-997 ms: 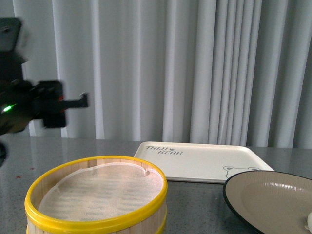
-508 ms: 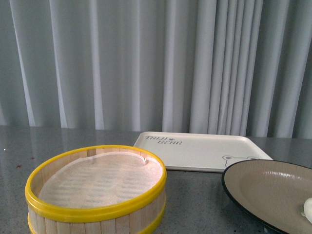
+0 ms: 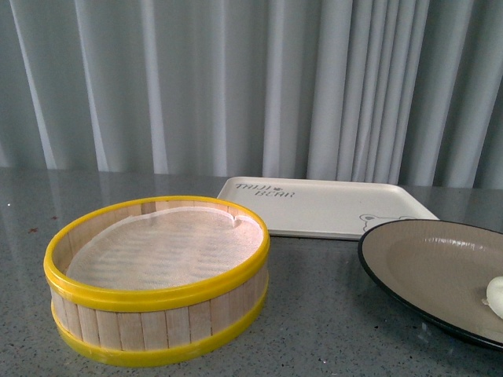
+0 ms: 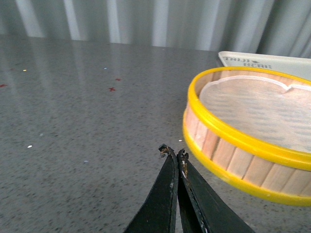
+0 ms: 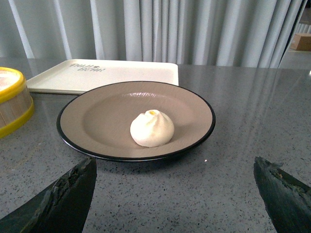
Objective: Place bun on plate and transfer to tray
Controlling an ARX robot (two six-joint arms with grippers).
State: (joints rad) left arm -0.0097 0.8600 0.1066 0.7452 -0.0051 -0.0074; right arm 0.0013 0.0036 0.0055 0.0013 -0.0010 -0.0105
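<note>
The cream-white bun [image 5: 152,128] sits on the beige plate with a black rim [image 5: 97,116]; in the front view only its edge [image 3: 495,297] shows on the plate [image 3: 424,267] at the right. The cream tray [image 3: 322,206] lies flat behind the plate, also in the right wrist view [image 5: 104,75]. My right gripper [image 5: 175,177] is open wide and empty, low over the table just short of the plate's near rim. My left gripper [image 4: 173,152] is shut and empty, beside the steamer basket's wall. Neither gripper shows in the front view.
A round wooden steamer basket with yellow rims [image 3: 157,275] stands at the front left, lined with white paper, also in the left wrist view [image 4: 248,131]. A grey speckled table [image 4: 73,121] carries everything. Pale curtains [image 3: 236,86] hang behind.
The left arm, raised at the far left one second ago, has left the front view. The front view now looks lower, showing more of the basket's wall.
</note>
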